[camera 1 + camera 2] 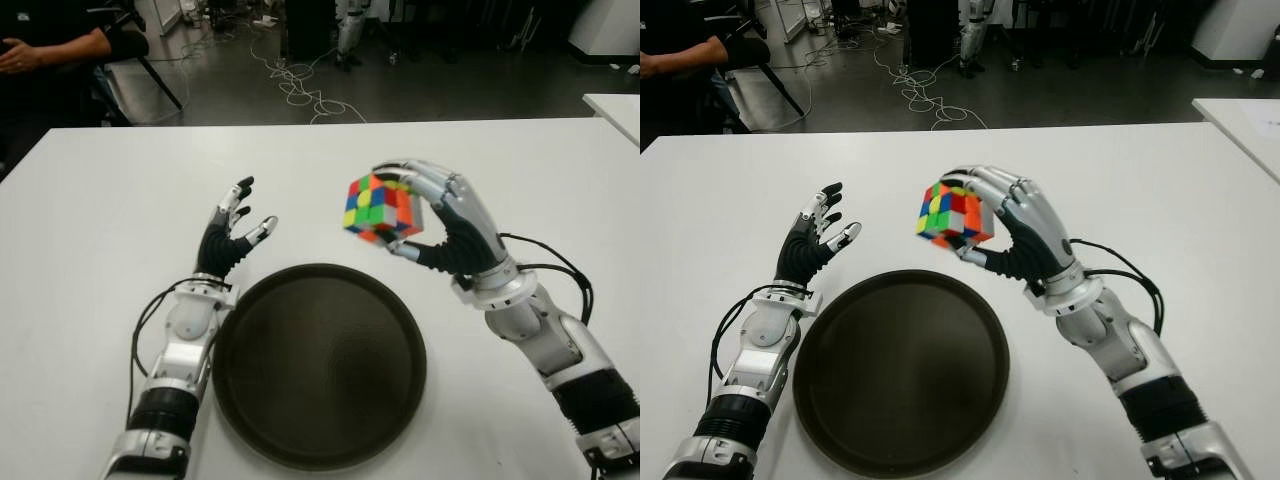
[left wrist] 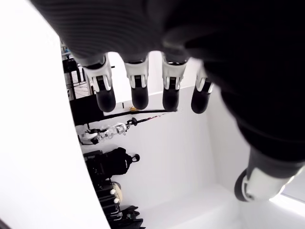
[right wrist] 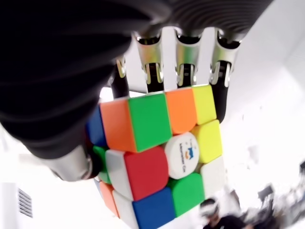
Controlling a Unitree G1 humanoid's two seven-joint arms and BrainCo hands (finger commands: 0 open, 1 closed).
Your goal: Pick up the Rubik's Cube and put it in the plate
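Observation:
The Rubik's Cube (image 1: 379,208) is held in the air by my right hand (image 1: 425,215), just beyond the far right rim of the plate. The fingers wrap over its top and the thumb presses from below; the right wrist view shows the cube (image 3: 159,152) filling the palm. The plate (image 1: 320,360) is a dark round tray on the white table, near me at the centre. My left hand (image 1: 232,232) shows to the left of the plate's far edge, fingers spread and holding nothing.
The white table (image 1: 120,200) extends on all sides of the plate. A person's arm (image 1: 50,50) shows beyond the far left corner. Cables (image 1: 300,85) lie on the floor behind the table. Another white table corner (image 1: 615,110) stands at the right.

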